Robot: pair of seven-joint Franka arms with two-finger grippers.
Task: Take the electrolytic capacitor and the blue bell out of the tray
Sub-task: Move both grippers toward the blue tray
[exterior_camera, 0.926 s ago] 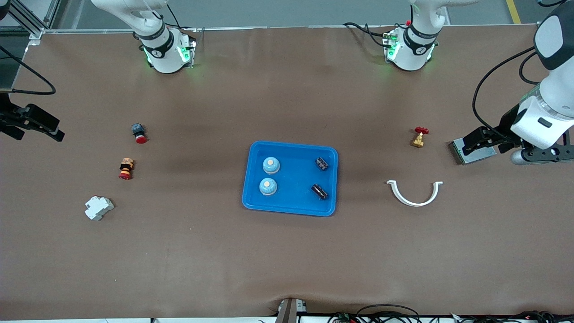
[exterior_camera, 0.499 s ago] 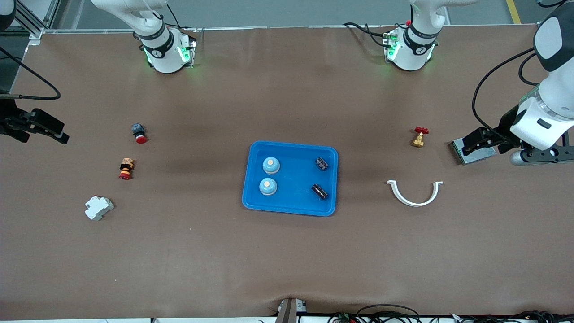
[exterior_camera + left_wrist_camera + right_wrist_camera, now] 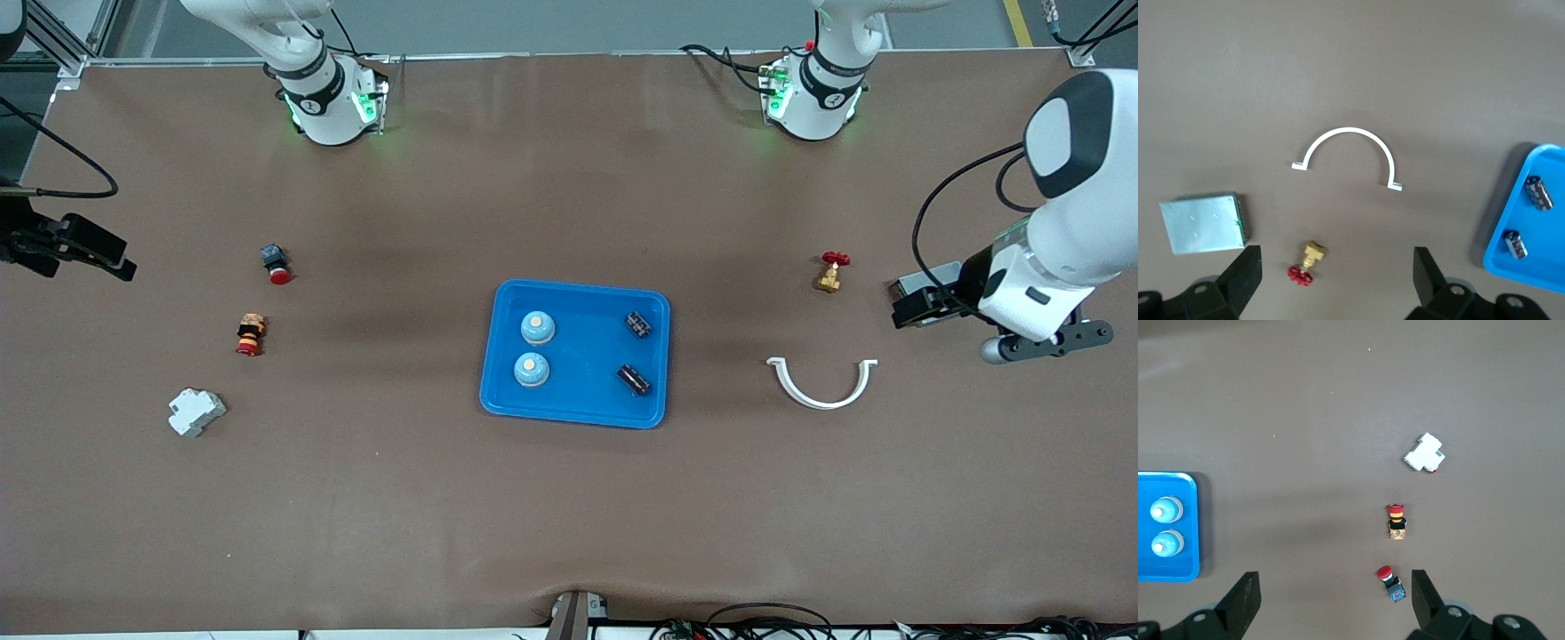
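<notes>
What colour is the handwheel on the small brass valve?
Red; the valve shows it best in the left wrist view.

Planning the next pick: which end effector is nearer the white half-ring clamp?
Left. The left end effector hovers beside the white half-ring clamp; the right end effector hangs at the table's right-arm end.

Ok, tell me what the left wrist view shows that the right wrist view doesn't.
Left wrist view only: the white half-ring clip, the brass valve with a red handle, the silver flat module, two black capacitors in the blue tray, and the open left gripper.

Right wrist view only: two blue bells, the white breaker, two red-capped push buttons, and the open right gripper.

Both: the blue tray and the brown table.
</notes>
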